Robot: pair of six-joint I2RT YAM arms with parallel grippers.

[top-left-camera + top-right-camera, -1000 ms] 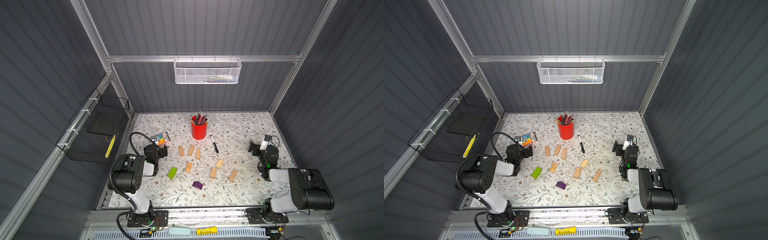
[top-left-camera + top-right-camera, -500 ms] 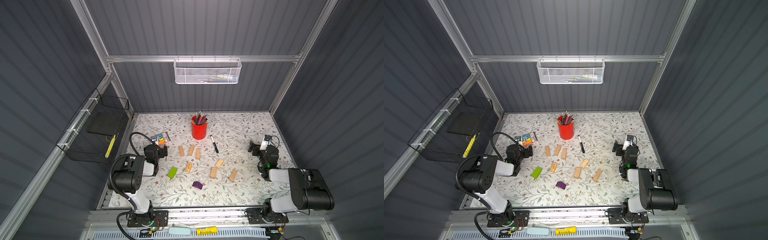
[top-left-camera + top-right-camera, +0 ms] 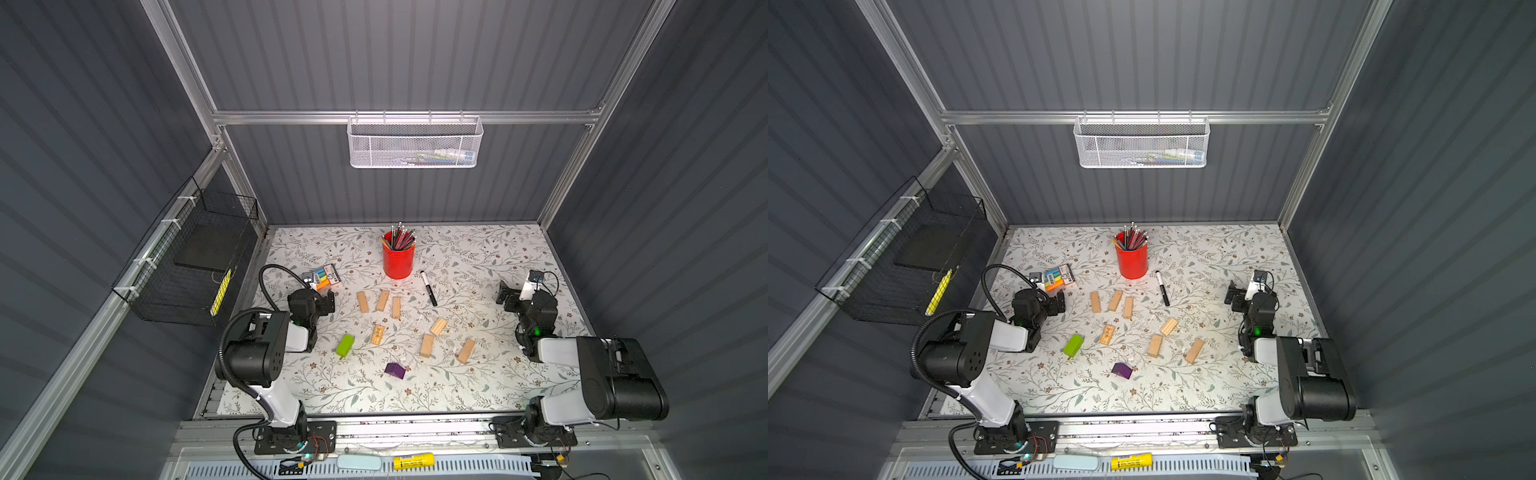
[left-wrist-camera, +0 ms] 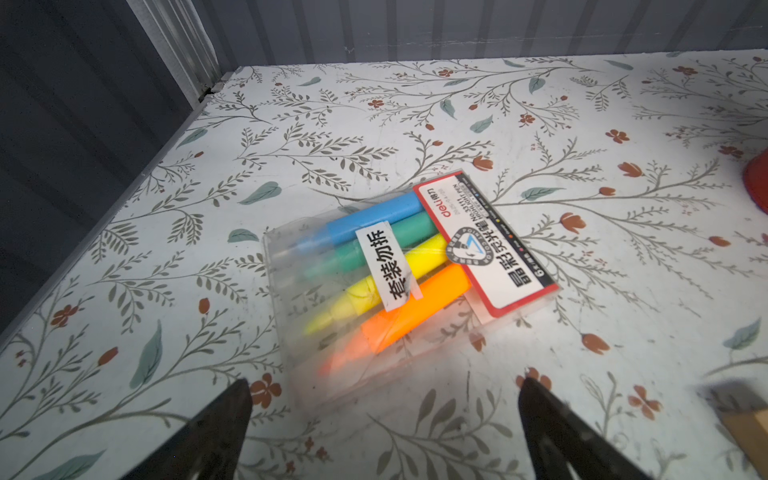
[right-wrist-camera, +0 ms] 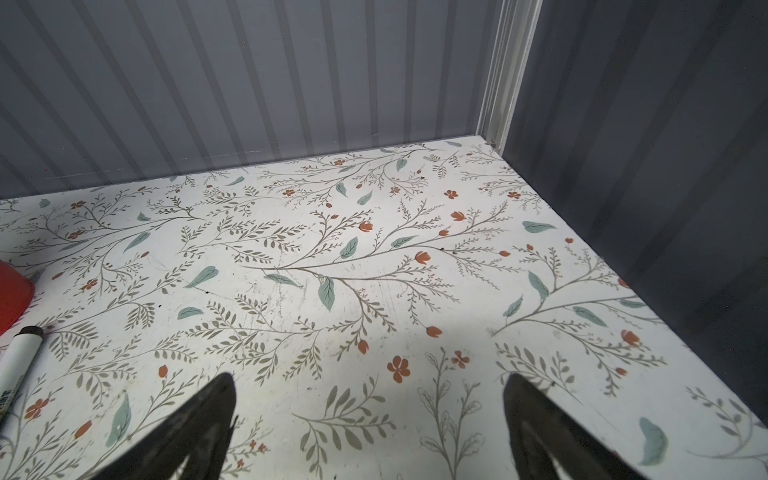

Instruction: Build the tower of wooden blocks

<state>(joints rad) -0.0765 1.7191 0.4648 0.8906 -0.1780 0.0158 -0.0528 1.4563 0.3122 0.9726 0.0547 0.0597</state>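
Note:
Several pale tan wood blocks [image 3: 382,300] [image 3: 1115,300] lie singly and flat in the middle of the table, with a lime-green block [image 3: 345,345] [image 3: 1073,345] and a purple block [image 3: 395,370] [image 3: 1122,370] nearer the front. No wood block tower stands in any view. My left gripper [image 3: 328,301] [image 4: 384,384] is open and empty at the left, just short of a highlighter pack; one tan block's corner [image 4: 748,428] shows beside it. My right gripper [image 3: 505,297] [image 5: 369,378] is open over bare table at the right, away from the blocks.
A red pencil cup [image 3: 398,259] stands behind the blocks, with a black marker [image 3: 429,288] [image 5: 16,361] lying next to it. The highlighter pack [image 3: 326,276] [image 4: 407,270] lies at the left. Walls enclose the table; a white basket [image 3: 415,143] and a black wire basket [image 3: 187,266] hang on them.

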